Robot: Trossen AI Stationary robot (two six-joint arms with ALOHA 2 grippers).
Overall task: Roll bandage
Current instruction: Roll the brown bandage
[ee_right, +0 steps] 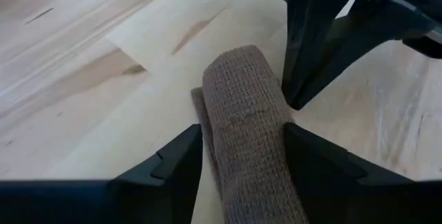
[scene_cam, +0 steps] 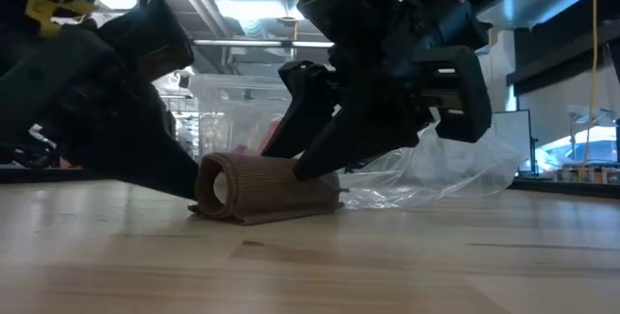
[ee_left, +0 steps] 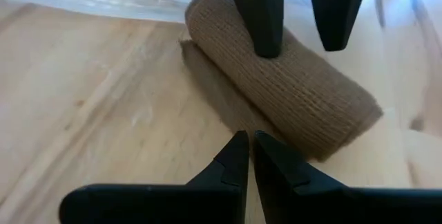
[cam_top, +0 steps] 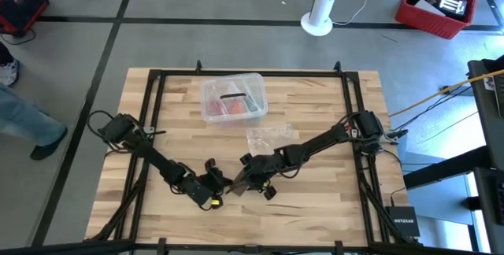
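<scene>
Low view: nearest the lens lies bare counter (scene_cam: 310, 256), then the bandage (scene_cam: 266, 190), rolled into a fat tube at mid-frame. The left end effector (scene_cam: 184, 183) blocks its left end and the right end effector (scene_cam: 315, 164) comes down on its top. A crinkled plastic bag (scene_cam: 455, 173) sits behind.

High view: both meet at lower centre; a clear box (cam_top: 233, 97) rests above.

Left wrist view: own fingers pressed together, empty, beside the roll.

Right wrist view: fingers spread, straddling the roll.
</scene>
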